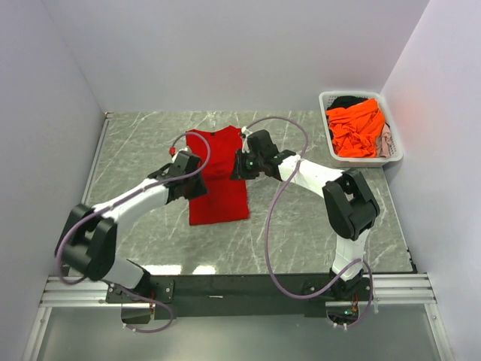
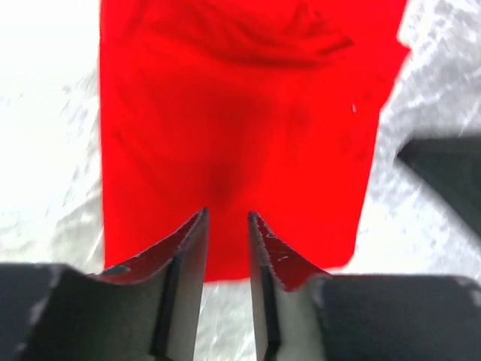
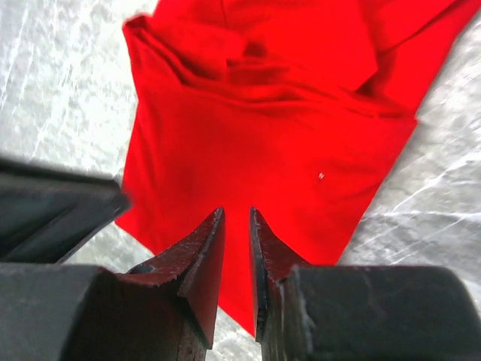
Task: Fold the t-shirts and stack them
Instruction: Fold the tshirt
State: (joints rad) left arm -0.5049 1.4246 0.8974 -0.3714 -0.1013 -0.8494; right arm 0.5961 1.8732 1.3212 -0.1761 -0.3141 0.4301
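A bright red t-shirt (image 1: 218, 194) lies on the table's middle, folded into a long narrow strip with its upper part bunched. It also shows in the left wrist view (image 2: 240, 128) and the right wrist view (image 3: 263, 143). My left gripper (image 1: 194, 167) (image 2: 227, 216) hovers at the strip's left edge, jaws a narrow gap apart with nothing between them. My right gripper (image 1: 239, 164) (image 3: 237, 212) hovers at the strip's right edge, jaws likewise slightly apart and empty. An orange t-shirt (image 1: 355, 129) lies in the basket over a dark one (image 1: 347, 100) and a pale one (image 1: 385, 141).
The white slotted basket (image 1: 323, 98) stands at the back right corner against the wall. Grey marble tabletop (image 1: 135, 143) surrounds the red shirt. White walls close the left, back and right sides. A black rail (image 1: 240, 286) runs along the near edge.
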